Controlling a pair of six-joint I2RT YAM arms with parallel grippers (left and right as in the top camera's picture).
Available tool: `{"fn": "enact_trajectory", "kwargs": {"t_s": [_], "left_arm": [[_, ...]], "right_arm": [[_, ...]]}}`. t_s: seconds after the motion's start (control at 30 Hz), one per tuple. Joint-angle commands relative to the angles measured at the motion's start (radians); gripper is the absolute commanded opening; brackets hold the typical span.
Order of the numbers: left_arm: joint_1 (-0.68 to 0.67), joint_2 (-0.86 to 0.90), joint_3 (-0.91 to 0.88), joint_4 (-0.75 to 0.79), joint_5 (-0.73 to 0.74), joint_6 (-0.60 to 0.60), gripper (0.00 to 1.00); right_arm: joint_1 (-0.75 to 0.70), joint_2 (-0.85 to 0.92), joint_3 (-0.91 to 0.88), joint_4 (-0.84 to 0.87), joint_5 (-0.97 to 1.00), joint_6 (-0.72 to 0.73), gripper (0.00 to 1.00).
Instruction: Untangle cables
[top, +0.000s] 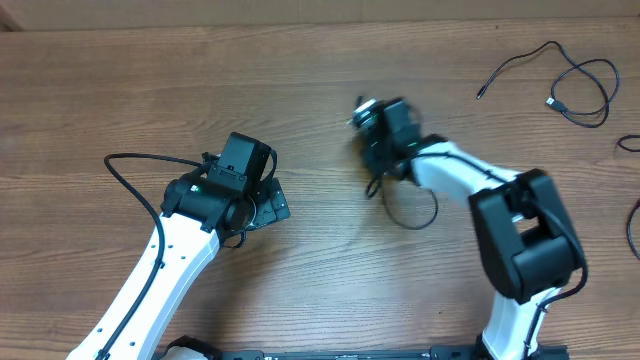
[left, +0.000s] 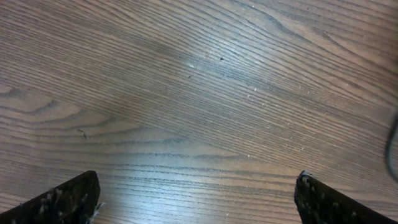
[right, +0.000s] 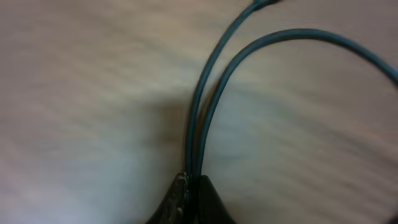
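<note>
My right gripper (top: 376, 150) is near the table's middle, blurred in the overhead view. In the right wrist view its fingers (right: 194, 180) are shut on two strands of a thin dark cable (right: 208, 112) that curve up and away to the right. In the overhead view this cable hangs as a small loop (top: 415, 210) below the gripper. One more thin black cable lies looped at the upper right. My left gripper (top: 272, 205) is open and empty over bare wood (left: 196, 199), well left of the cables.
More black cord ends show at the right edge of the table (top: 631, 145) and lower down (top: 633, 225). A thick black wire (top: 130, 175) runs along my left arm. A dark blurred shape (left: 392, 146) sits at the right edge of the left wrist view.
</note>
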Motion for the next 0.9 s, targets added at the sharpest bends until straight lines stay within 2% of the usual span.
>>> {"fn": "enact_trajectory", "kwargs": {"t_s": [0.0,0.23,0.53,0.63,0.67,0.7,0.73,0.8,0.87], "left_arm": [[0.003,-0.008,-0.006,0.0,-0.016,-0.014,1.0],[0.003,-0.008,-0.006,0.0,-0.016,-0.014,1.0],[0.003,-0.008,-0.006,0.0,-0.016,-0.014,0.99],[0.003,-0.008,-0.006,0.0,-0.016,-0.014,1.0],[0.003,-0.008,-0.006,0.0,-0.016,-0.014,1.0],[0.003,-0.008,-0.006,0.0,-0.016,-0.014,1.0],[0.003,-0.008,-0.006,0.0,-0.016,-0.014,1.0],[0.003,-0.008,-0.006,0.0,-0.016,-0.014,1.0],[0.003,-0.008,-0.006,0.0,-0.016,-0.014,1.0]], "right_arm": [[-0.126,0.019,0.0,0.065,0.028,-0.025,0.04],[-0.291,0.032,0.001,0.126,-0.073,-0.109,0.04],[-0.245,0.04,0.006,0.23,-0.206,-0.099,0.05],[-0.225,0.039,0.044,0.217,-0.167,-0.035,0.22],[-0.225,0.039,0.068,0.214,-0.152,0.009,0.42],[-0.229,0.039,0.1,0.204,-0.15,0.047,0.7],[-0.235,0.039,0.133,0.188,-0.15,0.071,0.75],[-0.254,0.039,0.22,0.138,-0.15,0.115,0.93],[-0.278,0.039,0.296,0.095,-0.147,0.14,1.0]]}}
